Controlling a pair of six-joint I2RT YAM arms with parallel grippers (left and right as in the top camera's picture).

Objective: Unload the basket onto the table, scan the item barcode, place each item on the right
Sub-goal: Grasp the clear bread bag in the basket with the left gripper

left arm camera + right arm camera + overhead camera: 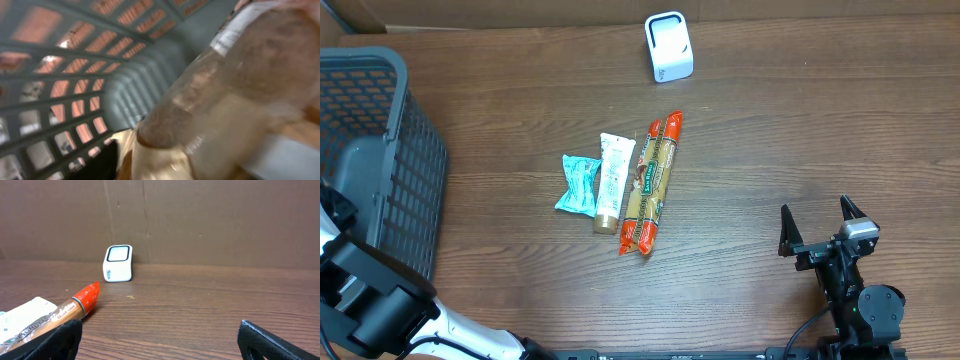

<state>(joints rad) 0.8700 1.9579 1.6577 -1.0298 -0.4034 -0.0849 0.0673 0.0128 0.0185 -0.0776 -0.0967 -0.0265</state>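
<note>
Now the right gripper (814,206) sits low over the table with its two fingers (787,232) spread as wide as they go, and nothing is between them. Straight ahead of those fingers, a bit to their left and well apart, stands the white scanner (669,46). Nearer, and also off to their left, lie a long pasta bag with red ends (651,185), a white tube (613,182) just beside it, and a teal packet (579,184) next to the tube. None of them touch the fingers. The left arm (365,295) is over by the dark basket (415,150). Its camera looks inside the basket, where a clear bag of brown stuff (240,85) with a white label fills the right half of the picture, very close up. That picture is blurry, so I cannot tell how far the left gripper is open or if it holds the bag.
</note>
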